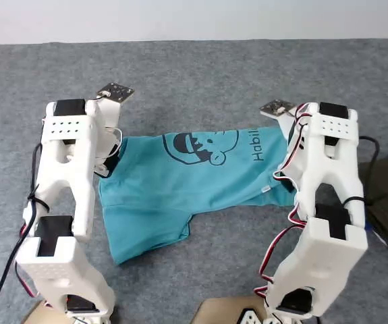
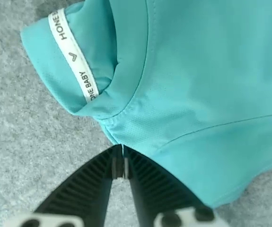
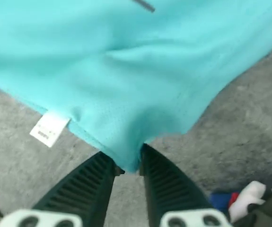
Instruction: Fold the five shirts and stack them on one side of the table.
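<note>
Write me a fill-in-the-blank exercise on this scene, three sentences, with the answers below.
1. The left gripper is shut on the teal shirt just beside its ____.
2. Near the right gripper, a small ____ tag is sewn to the shirt's edge.
3. The shirt lies on a ____ table.
Missing words: collar; white; grey.
</note>
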Controlling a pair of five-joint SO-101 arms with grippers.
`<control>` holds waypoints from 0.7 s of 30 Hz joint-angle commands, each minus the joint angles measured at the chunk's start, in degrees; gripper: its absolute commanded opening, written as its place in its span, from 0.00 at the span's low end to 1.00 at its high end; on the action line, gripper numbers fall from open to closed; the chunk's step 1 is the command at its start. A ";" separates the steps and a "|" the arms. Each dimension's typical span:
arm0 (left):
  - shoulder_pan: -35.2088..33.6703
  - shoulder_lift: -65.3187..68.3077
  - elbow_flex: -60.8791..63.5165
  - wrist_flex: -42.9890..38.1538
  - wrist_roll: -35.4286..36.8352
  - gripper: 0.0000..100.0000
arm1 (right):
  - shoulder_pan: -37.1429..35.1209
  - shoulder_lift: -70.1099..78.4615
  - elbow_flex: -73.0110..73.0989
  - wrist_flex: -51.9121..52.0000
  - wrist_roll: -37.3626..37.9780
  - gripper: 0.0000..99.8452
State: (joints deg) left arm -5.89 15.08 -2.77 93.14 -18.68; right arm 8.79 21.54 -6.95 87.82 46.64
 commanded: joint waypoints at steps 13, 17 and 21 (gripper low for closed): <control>-0.18 -0.53 -2.15 1.23 0.26 0.01 | -0.84 -9.10 -13.63 -0.31 5.80 0.01; -0.18 -0.53 -2.15 1.23 0.26 0.01 | -1.10 -11.30 -13.71 1.27 7.65 0.01; -0.18 -0.53 -2.15 1.14 0.26 0.01 | -0.84 -11.38 -13.71 6.11 13.01 0.01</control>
State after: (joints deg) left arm -5.89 15.08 -2.77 93.67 -18.68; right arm 8.00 13.80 -17.85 90.81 56.13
